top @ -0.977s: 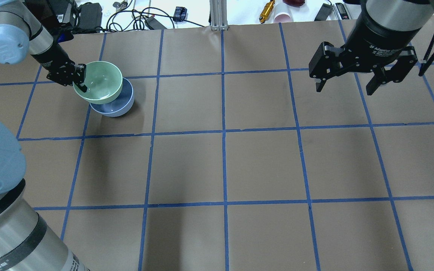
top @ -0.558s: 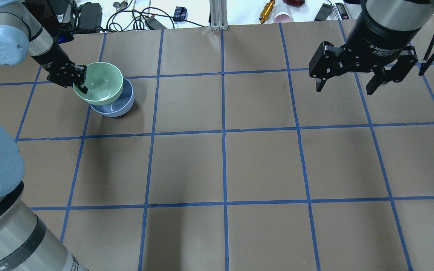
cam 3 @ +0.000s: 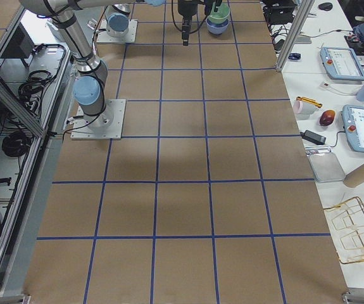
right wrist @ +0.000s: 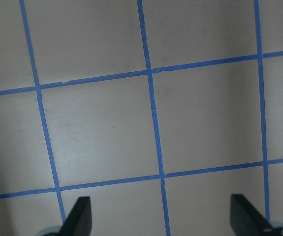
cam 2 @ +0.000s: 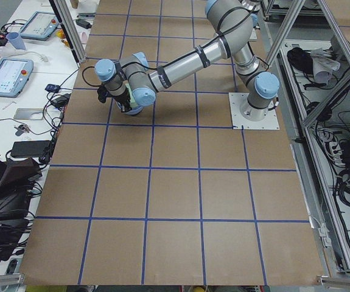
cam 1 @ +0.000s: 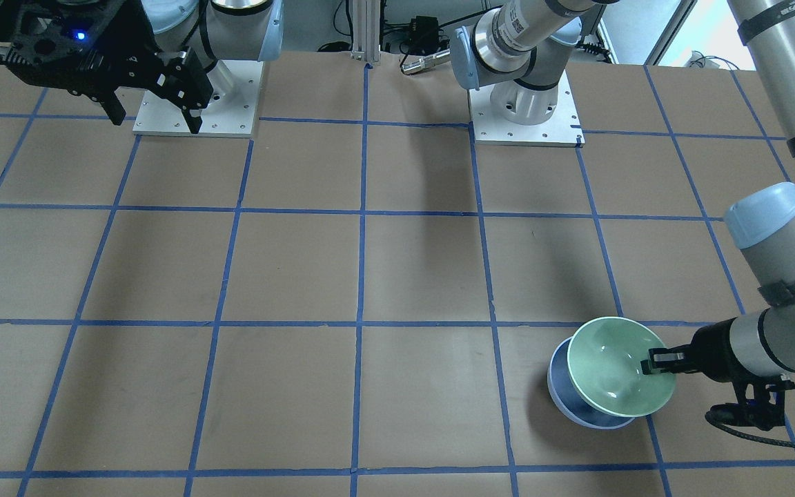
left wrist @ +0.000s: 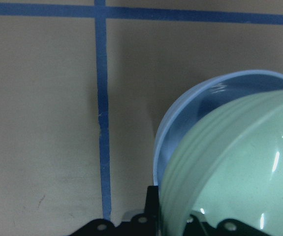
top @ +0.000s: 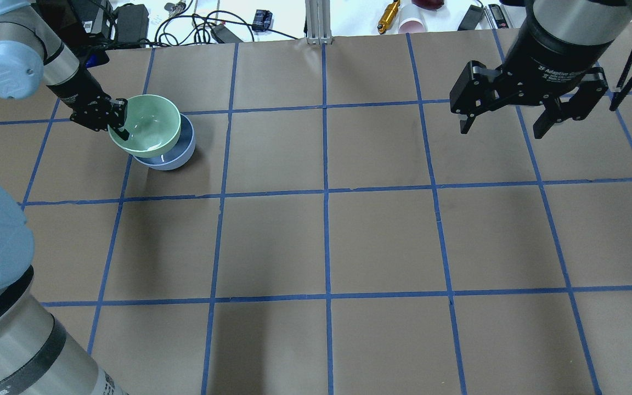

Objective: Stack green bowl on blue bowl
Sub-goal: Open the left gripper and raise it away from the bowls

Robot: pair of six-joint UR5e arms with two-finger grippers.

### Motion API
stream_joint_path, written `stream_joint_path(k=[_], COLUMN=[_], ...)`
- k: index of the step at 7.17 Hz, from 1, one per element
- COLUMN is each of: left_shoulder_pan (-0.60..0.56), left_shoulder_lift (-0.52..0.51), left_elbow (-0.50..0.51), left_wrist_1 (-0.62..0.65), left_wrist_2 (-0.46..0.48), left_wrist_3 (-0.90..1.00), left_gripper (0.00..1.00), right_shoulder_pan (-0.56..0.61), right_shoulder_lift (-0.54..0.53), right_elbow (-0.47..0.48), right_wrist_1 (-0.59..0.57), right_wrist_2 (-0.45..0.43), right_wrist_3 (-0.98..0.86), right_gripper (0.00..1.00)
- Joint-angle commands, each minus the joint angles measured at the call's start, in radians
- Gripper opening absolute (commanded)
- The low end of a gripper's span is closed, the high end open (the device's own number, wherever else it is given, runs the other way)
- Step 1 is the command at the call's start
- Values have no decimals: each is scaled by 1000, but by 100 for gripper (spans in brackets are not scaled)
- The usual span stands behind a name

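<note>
In the overhead view, the left tool (top: 117, 118) was clamped on the rim of the green bowl (top: 148, 123) at its 9 o'clock edge, one finger inside. That bowl sat over the blue bowl (top: 180, 152), offset toward 10 o'clock and apparently not nested. Placing seemed to be in hand. The next move called for letting go right there. The right tool (top: 501, 131) hovered wide open and empty over the 2 o'clock part of the tabletop (top: 327, 241).

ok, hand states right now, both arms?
left hand: closed on the rim of the green bowl, partly over the blue bowl
right hand: open, empty
</note>
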Motion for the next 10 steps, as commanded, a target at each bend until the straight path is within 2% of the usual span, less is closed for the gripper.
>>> stream_joint_path(k=[1, 3, 6, 10], left_shoulder_pan=[3, 3, -20, -161], left_shoulder_lift=[24, 44, 140, 276], left_elbow=[1, -2, -2, -4], left_wrist_1=[-3, -8, -84, -126], left_wrist_2=[-1, 4, 16, 16], left_wrist_3=[1, 1, -30, -193], left_gripper=[100, 100, 100, 100], right_shoulder_pan=[0, 0, 0, 0], right_shoulder_lift=[0, 0, 0, 0], right_elbow=[-1, -1, -1, 1], right_wrist_1=[0, 1, 0, 1], right_wrist_2=[0, 0, 0, 0], right_wrist_3=[0, 0, 0, 0], right_gripper=[100, 100, 100, 100])
